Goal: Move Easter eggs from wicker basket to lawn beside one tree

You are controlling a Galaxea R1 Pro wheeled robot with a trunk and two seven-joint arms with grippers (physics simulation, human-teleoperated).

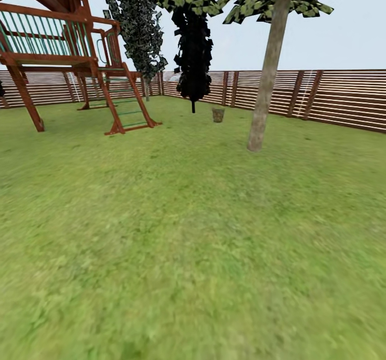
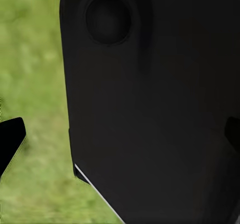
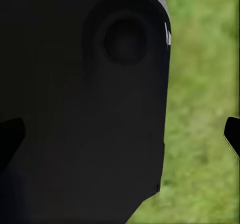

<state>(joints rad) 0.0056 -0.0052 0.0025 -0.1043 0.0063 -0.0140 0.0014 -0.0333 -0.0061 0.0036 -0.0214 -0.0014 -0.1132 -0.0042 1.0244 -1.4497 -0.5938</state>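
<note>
Far across the lawn (image 1: pixel 177 231), the small brown wicker basket (image 1: pixel 217 115) stands on the grass near the fence. It is too distant to tell what lies in it, so the Easter eggs are hidden. The tree (image 1: pixel 266 83) with a pale, leaning trunk rises just right of the basket and a little nearer to me. In the left wrist view my left gripper (image 2: pixel 120 136) is open, its dark fingertips (image 2: pixel 10 139) spread to the frame's edges with nothing between them. My right gripper (image 3: pixel 120 136) is open likewise, one of its fingertips (image 3: pixel 233 134) at the edge. Both hang over grass beside the robot's black body.
A wooden playset (image 1: pixel 64 54) with a ladder stands at the far left. Two dark, thin cypress-like trees (image 1: pixel 193 54) stand at the back. A brown slat fence (image 1: pixel 332 97) rings the garden. Open grass stretches from me to the basket and tree.
</note>
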